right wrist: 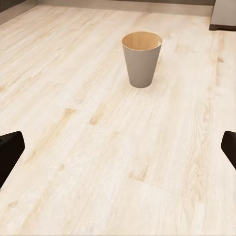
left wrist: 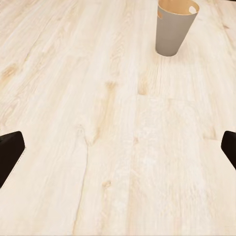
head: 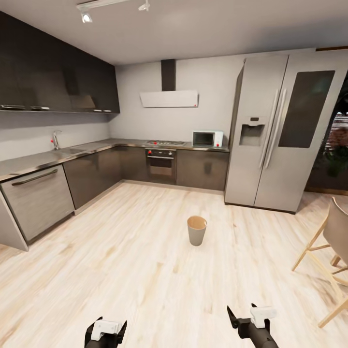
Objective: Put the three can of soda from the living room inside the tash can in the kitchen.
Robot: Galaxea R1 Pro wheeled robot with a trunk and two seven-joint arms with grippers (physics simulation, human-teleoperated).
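Observation:
I am in the kitchen. The trash can (head: 196, 230), a small pale grey tapered bucket with a brown inside, stands upright on the wood floor ahead of me. It shows too in the left wrist view (left wrist: 174, 27) and the right wrist view (right wrist: 142, 59). No soda cans are in view. My left gripper (head: 106, 331) and right gripper (head: 244, 315) hang low at the near edge of the head view, well short of the bucket. Both are open with nothing between the dark fingers (left wrist: 10, 153) (right wrist: 10, 153).
Dark grey cabinets (head: 92, 174) with a steel counter and sink run along the left wall. An oven (head: 161, 166) and white microwave (head: 207, 139) stand at the back. A tall steel fridge (head: 282, 130) is at the right, and a wooden chair (head: 328, 256) nearer right. Open floor surrounds the bucket.

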